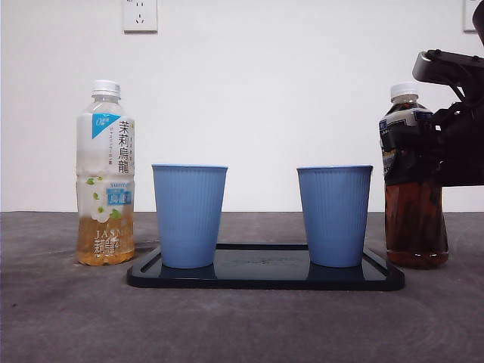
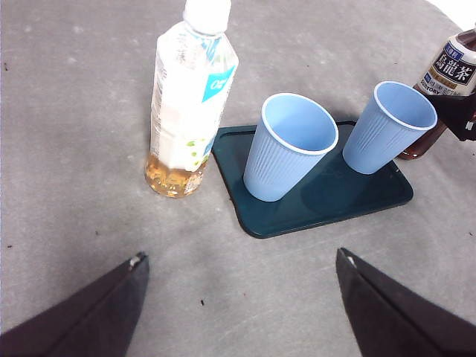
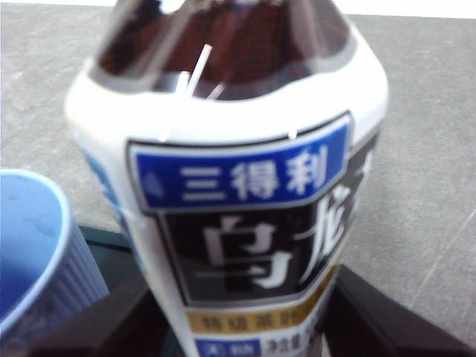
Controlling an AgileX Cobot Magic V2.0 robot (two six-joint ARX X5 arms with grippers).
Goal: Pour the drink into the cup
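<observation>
A dark tea bottle (image 1: 412,219) with a white cap stands on the table at the right, just off the tray. My right gripper (image 1: 437,147) comes in from the right, and its jaws press the bottle's label (image 3: 245,186) on both sides. Two empty blue cups, the left cup (image 1: 189,215) and the right cup (image 1: 334,215), stand upright on a dark tray (image 1: 265,278). The right cup's rim (image 3: 37,245) lies beside the held bottle. My left gripper (image 2: 238,268) hangs open above bare table, short of the tray (image 2: 297,216), holding nothing.
A pale jasmine tea bottle (image 1: 106,181), capped and about a quarter full, stands left of the tray (image 2: 190,104). Grey table surface runs in front of the tray. A white wall with a socket (image 1: 140,15) is behind.
</observation>
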